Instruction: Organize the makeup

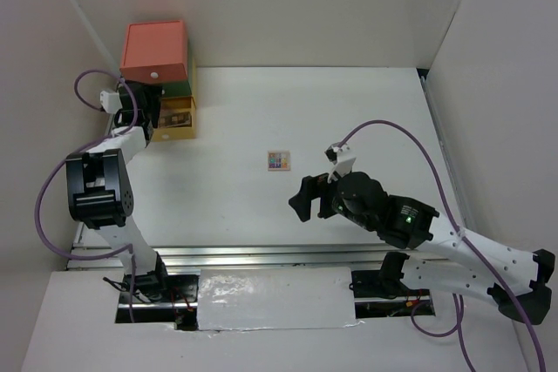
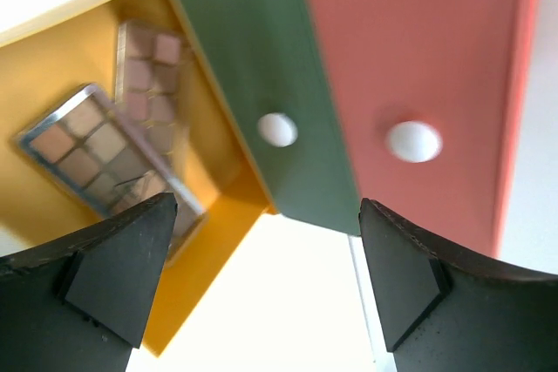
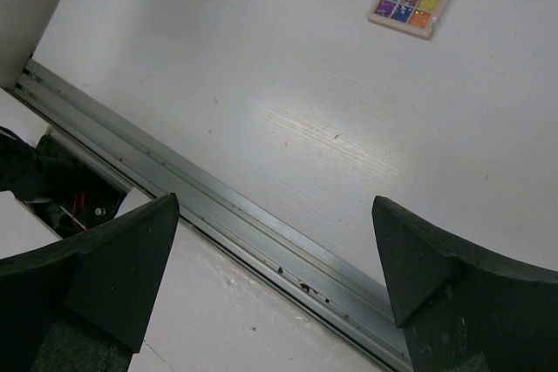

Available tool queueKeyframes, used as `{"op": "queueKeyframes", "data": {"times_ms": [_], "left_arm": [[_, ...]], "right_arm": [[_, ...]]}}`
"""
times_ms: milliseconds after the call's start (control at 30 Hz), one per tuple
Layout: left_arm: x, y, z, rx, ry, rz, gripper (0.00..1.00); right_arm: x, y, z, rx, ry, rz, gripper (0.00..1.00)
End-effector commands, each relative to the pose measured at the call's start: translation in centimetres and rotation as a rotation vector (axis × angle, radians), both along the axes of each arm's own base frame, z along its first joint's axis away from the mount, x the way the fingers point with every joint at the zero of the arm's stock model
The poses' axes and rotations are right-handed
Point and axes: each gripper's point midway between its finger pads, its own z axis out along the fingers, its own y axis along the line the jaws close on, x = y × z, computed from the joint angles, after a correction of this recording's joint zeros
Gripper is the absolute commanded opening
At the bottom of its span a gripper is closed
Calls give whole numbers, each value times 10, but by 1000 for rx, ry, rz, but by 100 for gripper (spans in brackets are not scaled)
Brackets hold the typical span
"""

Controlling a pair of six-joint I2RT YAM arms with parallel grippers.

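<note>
- fingers (image 2: 122, 276) of the left gripper (image 2: 270, 289), are they on anything?
- no. they're spread wide with nothing between them, just in front of the stacked drawer box (image 1: 155, 51) at the upper left of the overhead frame. the right gripper (image 3: 270, 280) is spread and empty too, low and right of centre over the table (image 1: 366, 111).
- so what's put away?
- the yellow drawer (image 2: 44, 67) is pulled open and two eyeshadow palettes lie in it. a brown palette (image 2: 87, 150) overlaps a pinkish palette (image 2: 144, 67). the green drawer (image 2: 253, 58) and coral drawer (image 2: 427, 50) beside it look pushed shut.
- and what's out on the table?
- only one thing that i can see: the multicolour palette (image 1: 279, 160). it lies flat on the table at the centre of the overhead frame, well apart from the box and near the right gripper. in the right wrist view it's at the upper right.
- puffs, tube, compact?
- none show in any view. whether they're inside the shut drawers, i cannot tell.
- verdict?
- mostly done, i'd say. that one palette needs to go to the box, and the yellow drawer likely wants closing.
</note>
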Motion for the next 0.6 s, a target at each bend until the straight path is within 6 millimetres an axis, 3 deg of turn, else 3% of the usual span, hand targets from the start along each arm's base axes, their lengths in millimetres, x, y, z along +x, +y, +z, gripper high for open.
{"op": "queueKeyframes", "data": {"times_ms": [0, 67, 100, 133, 167, 200, 233, 267, 300, 333, 400, 433, 500, 533, 567], "left_arm": [[-11, 1, 16, -21, -2, 22, 99], [-13, -6, 30, -4, -7, -6, 99], [-19, -22, 24, 53, 67, -60, 99], [-12, -34, 51, 104, 51, -92, 99], [-11, -47, 58, 219, 85, -159, 99], [-10, -66, 62, 278, 114, -216, 99], [-5, -114, 70, 330, 135, -337, 99], [-3, -136, 71, 379, 150, -415, 99], [-7, -181, 65, 469, 173, -558, 99], [-4, -209, 54, 502, 225, -661, 99], [-10, -248, 37, 619, 297, -787, 99], [-20, -285, 16, 654, 373, -883, 100], [-30, -314, -2, 719, 437, -949, 99], [-38, -343, -14, 749, 457, -995, 99], [-49, -348, -25, 769, 505, -1003, 99]], "right_arm": [[3, 3, 33, 81, -50, -3, 100], [2, 1, 34, 83, -51, -5, 100], [2, 0, 36, 93, -53, -6, 100], [3, -1, 37, 95, -58, -15, 100], [4, -3, 37, 94, -61, -28, 100], [5, -6, 38, 97, -59, -45, 100], [9, -10, 39, 89, -62, -75, 100], [10, -13, 46, 99, -67, -93, 100], [10, -18, 44, 97, -41, -126, 100], [10, -23, 46, 102, -37, -148, 100], [8, -36, 55, 125, -27, -197, 100], [7, -40, 57, 131, -25, -209, 100], [3, -50, 63, 158, -31, -220, 100], [1, -51, 64, 166, -32, -212, 100], [-1, -54, 65, 177, -37, -207, 100]]}}
